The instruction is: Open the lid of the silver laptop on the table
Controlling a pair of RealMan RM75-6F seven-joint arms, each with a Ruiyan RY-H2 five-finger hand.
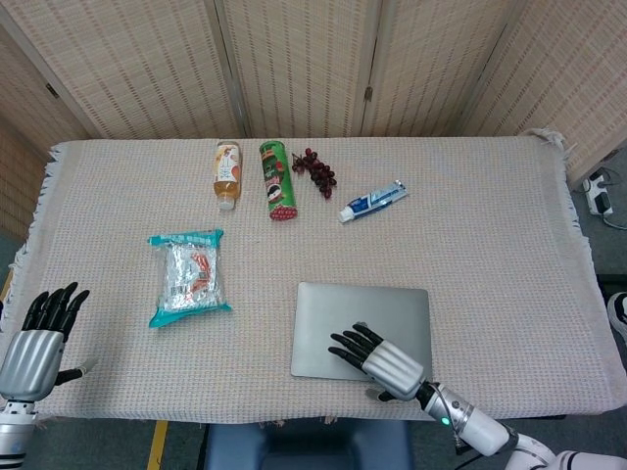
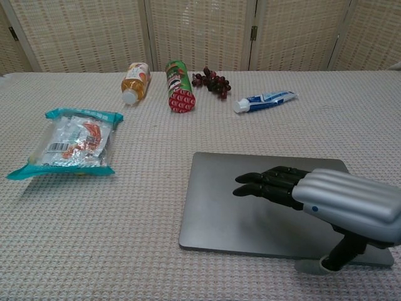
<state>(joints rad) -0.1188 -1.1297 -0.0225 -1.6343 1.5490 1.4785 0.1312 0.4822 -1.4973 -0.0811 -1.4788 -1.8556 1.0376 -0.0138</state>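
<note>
Fingers [image 2: 263, 185] of the right hand [image 1: 384, 361] were held spread and empty above the closed flat silver laptop [image 1: 338, 318] lying near the table's front edge, apparently to reach its lid edge, while the left hand [image 1: 31, 345] was kept open aside.

A table covered with a beige woven cloth [image 1: 490, 245] carries six items. A closed silver laptop [image 1: 338, 318] lies flat near the front edge. A teal-edged snack packet [image 1: 189, 277] lies left of it. Along the far side, left to right: an orange juice bottle [image 1: 227, 174] on its side, a green crisp tube [image 1: 276, 180], dark grapes [image 1: 317, 170], a blue-and-white toothpaste tube [image 1: 372, 201].
</note>
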